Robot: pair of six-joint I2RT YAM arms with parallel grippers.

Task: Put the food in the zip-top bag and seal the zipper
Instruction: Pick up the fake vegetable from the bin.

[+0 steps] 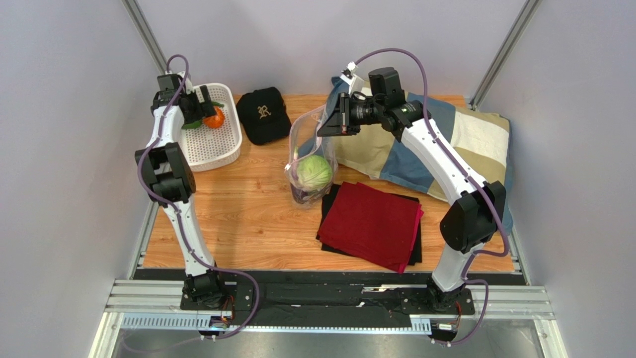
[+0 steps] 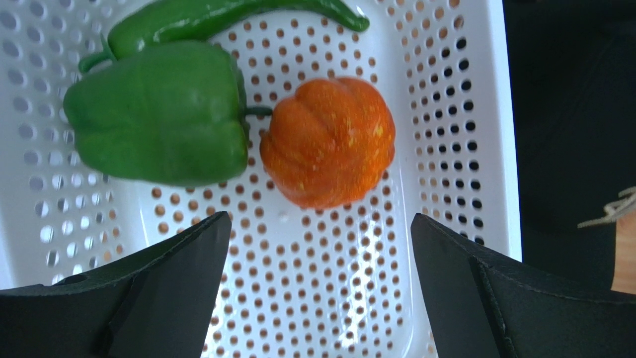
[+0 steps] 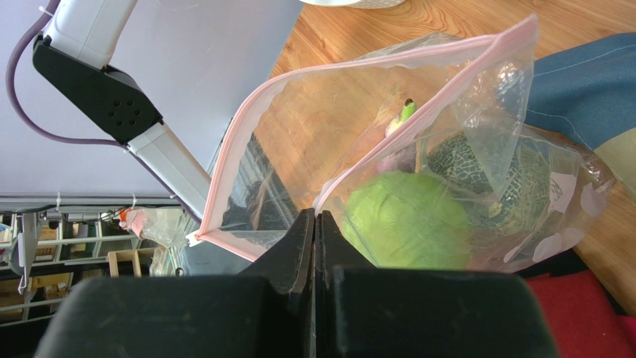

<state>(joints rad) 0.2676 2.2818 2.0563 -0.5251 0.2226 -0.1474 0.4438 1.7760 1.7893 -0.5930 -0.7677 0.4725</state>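
In the top view, the orange pumpkin and green peppers are seen in a white basket at the bench's far left, beneath the left gripper. The zip-top bag, with the cabbage inside, stands mid-bench at the right gripper. In the left wrist view, the left gripper is spread wide above the basket floor with nothing held or touched, and one long pepper is cut off at the top edge. In the right wrist view, the right gripper is clamped on the bag's near rim by the pink zipper, the mouth is held agape, and the netted melon is seen behind the cabbage, with a green-stemmed piece mostly hidden.
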